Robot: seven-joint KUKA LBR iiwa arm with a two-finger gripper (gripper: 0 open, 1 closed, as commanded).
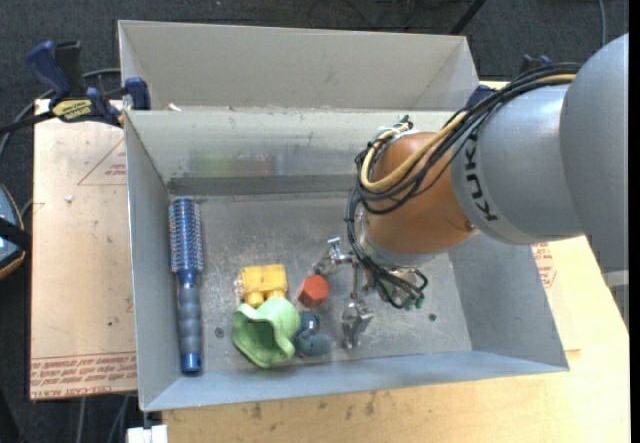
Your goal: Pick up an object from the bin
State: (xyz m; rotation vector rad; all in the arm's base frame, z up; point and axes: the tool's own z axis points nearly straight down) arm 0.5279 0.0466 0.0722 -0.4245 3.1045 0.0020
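My gripper (343, 287) hangs low over the bin floor, right of centre, open, with one metal fingertip (334, 252) toward the back and the other near the front. A small red-orange block (314, 288) lies just left of the gap between the fingers, not clearly between them. A dark blue-grey lump (312, 337) rests in front of the block, close to the front fingertip. A crumpled green soft thing (265, 332) lies against that lump on its left.
A yellow toy block (262, 280) sits behind the green thing. A blue hairbrush (186, 281) lies lengthwise along the left wall. The arm's orange cover and cables hang over the bin's right half, hiding the floor beneath.
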